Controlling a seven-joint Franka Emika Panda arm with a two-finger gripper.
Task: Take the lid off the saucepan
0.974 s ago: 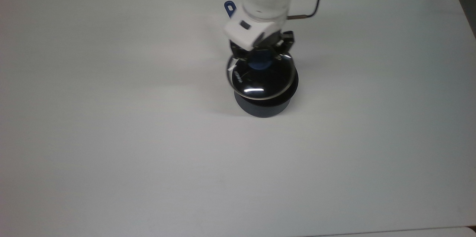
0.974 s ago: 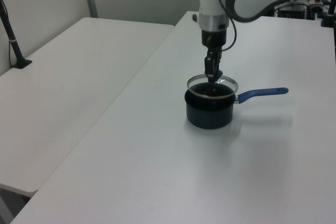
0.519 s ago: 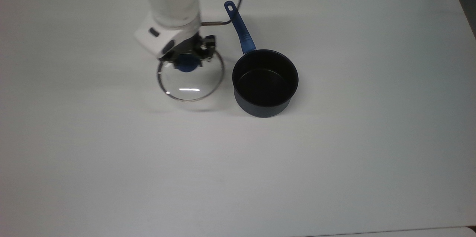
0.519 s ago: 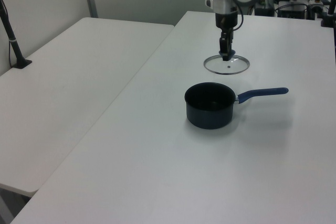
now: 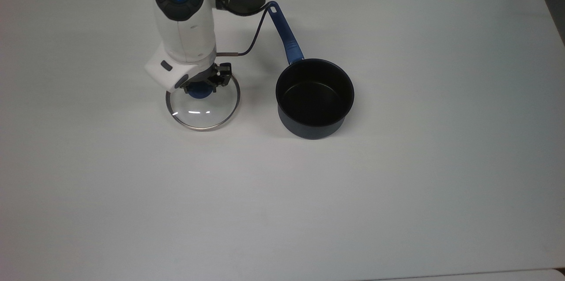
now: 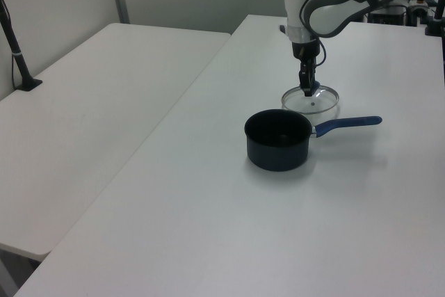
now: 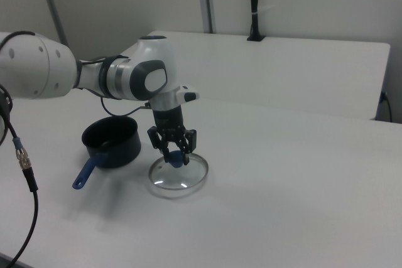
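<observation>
We have carried the glass lid point(image 5: 202, 106) clear of the saucepan point(image 5: 314, 98) and lowered it; it now hangs directly beneath our tool point(image 5: 204, 87), which stays clamped on its blue knob point(image 7: 176, 159), down at the surface point(image 5: 397, 184). Only the release remains, we judge.

Bright, even light; soft shadows

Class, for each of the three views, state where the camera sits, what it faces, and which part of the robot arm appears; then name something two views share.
Top view: overhead, facing down on the white table; wrist and gripper.
Left view: raised, table-side; dark saucepan with blue handle nearest, arm behind.
Right view: opposite side; arm entering from the right view's left.
Shared: the clear glass lid with blue knob, beside the saucepan.
</observation>
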